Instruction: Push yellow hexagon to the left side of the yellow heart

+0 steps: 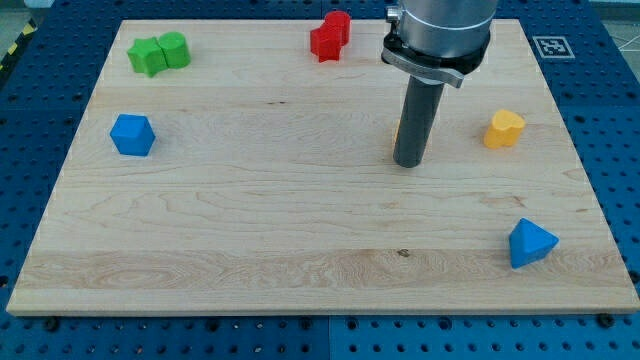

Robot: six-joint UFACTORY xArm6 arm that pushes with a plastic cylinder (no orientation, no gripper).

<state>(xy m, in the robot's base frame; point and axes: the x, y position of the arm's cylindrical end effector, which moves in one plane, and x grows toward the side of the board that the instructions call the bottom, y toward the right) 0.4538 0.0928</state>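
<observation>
My tip (408,163) rests on the board right of centre, under the dark rod. A thin yellow sliver (397,128) shows at the rod's left edge, just above the tip. It looks like the yellow hexagon, almost wholly hidden behind the rod. The yellow heart (505,129) lies to the view's right of the rod, about a hundred pixels from it and at about the sliver's height.
Two green blocks (158,52) lie together at the top left. A red block (330,35) lies at the top centre. A blue block (132,134) lies at the left. A blue triangle (530,243) lies at the bottom right. The wooden board (250,220) ends at all four sides.
</observation>
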